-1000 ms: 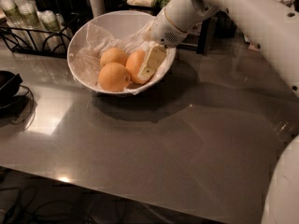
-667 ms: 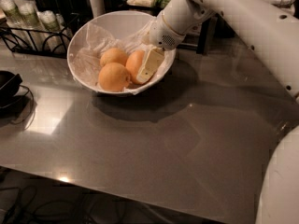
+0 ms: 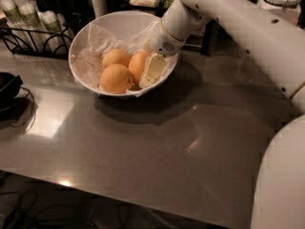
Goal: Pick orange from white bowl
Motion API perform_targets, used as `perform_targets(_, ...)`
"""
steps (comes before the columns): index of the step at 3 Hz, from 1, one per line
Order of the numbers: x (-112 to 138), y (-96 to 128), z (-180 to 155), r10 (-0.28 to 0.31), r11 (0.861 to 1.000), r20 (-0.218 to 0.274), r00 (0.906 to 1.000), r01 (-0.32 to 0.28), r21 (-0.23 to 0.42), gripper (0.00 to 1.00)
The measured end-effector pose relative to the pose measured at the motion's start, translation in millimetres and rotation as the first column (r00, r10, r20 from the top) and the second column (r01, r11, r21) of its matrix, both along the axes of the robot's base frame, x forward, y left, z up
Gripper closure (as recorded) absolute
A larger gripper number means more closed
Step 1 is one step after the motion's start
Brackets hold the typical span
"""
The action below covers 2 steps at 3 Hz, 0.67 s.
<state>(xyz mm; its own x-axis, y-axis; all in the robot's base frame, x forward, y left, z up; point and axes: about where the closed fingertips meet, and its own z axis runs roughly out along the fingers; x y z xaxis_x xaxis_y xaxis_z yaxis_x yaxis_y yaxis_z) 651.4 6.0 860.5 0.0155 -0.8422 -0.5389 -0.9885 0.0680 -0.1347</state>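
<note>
Cream gripper (image 3: 150,72) is still sitting against the orange (image 3: 137,65) in the upper-centre white bowl (image 3: 119,21), barely shifting; whether it is clamping cannot be told.

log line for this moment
stage: grasp approach | gripper: inside bowl, beside orange | orange: in bowl, not lifted | other: two fruits in bowl

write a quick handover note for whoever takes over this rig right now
Gripper: down inside the white bowl, close alongside the orange; whether it has a grip cannot be told.
Orange: in the bowl on the crinkled paper, next to two paler fruits. The bowl sits on the grey table.
Done: reach into the bowl.
Left: secure the orange and lift it clear of the bowl.
</note>
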Motion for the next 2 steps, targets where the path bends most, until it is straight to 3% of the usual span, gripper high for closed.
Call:
perform_targets(1,2.8,2.6,-11.0,0.011,1.0,-0.013,0.9999,-0.011,-0.017,0.16)
perform_targets(2,2.7,2.6,-9.8,0.011,1.0,-0.013,0.9999,-0.011,-0.017,0.35)
